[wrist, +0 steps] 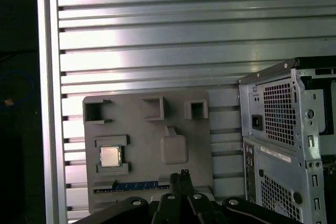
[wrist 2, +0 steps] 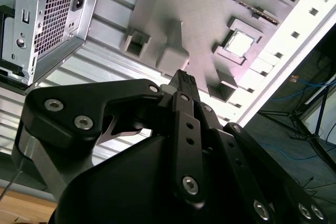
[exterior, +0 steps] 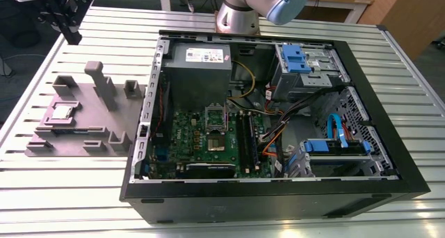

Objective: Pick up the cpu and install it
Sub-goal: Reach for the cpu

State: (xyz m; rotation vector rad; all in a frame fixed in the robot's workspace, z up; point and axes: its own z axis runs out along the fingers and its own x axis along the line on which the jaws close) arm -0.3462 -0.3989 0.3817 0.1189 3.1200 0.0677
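Observation:
The cpu (exterior: pixel 62 111), a small square chip with a shiny silver top, lies flat in a recess of the grey holder tray (exterior: pixel 90 100) at the exterior view's left. Both wrist views show the cpu (wrist 2: pixel 240 44) (wrist: pixel 109 156) from above in the tray (wrist 2: pixel 173 3) (wrist: pixel 136 145). My gripper (exterior: pixel 72 37) hangs high over the table's far left corner, well above and beyond the tray. Its black fingers meet at the tip (wrist 2: pixel 184 75) (wrist: pixel 184 173), shut with nothing between them. Inside the open computer case (exterior: pixel 389 160), the motherboard's socket (exterior: pixel 216 143) lies bare with its cover (exterior: pixel 215 115) raised.
Upright grey blocks (exterior: pixel 104 84) stand on the tray, and a memory stick (wrist: pixel 134 185) lies along one edge. The case holds a power supply (exterior: pixel 201 55), blue drive bays (exterior: pixel 299 58), cables (exterior: pixel 278 123) and memory sticks (exterior: pixel 245 139) beside the socket. The ribbed metal table (exterior: pixel 70 196) surrounds everything.

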